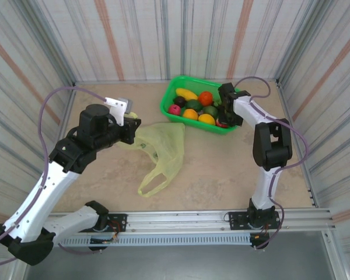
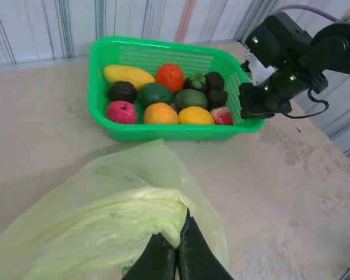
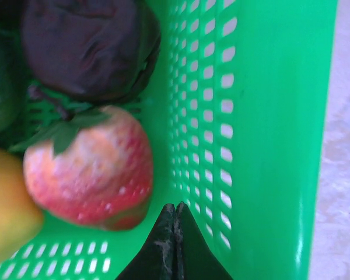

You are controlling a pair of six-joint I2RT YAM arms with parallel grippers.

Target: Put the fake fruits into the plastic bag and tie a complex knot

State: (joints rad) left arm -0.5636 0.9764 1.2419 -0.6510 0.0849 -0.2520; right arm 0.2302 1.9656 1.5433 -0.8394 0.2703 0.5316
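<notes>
Both arms are built alike. The left arm (image 1: 46, 186) and the right arm (image 1: 261, 186) have slim white links joined by chunky black joint housings, rounded like drums. A thin purple cable (image 1: 44, 116) loops free beside the left one, and a second purple cable (image 1: 256, 80) runs along the right. A small pale grey camera block (image 1: 118, 105) sits at the left wrist. Tiny green lights (image 2: 254, 40) glow on the right arm's black housings. The left gripper (image 2: 184, 224) and right gripper (image 3: 175, 213) each end in two matte black fingers, tapered and slightly scuffed. Black bases (image 1: 254, 219) sit on a silver aluminium rail (image 1: 181, 219).
</notes>
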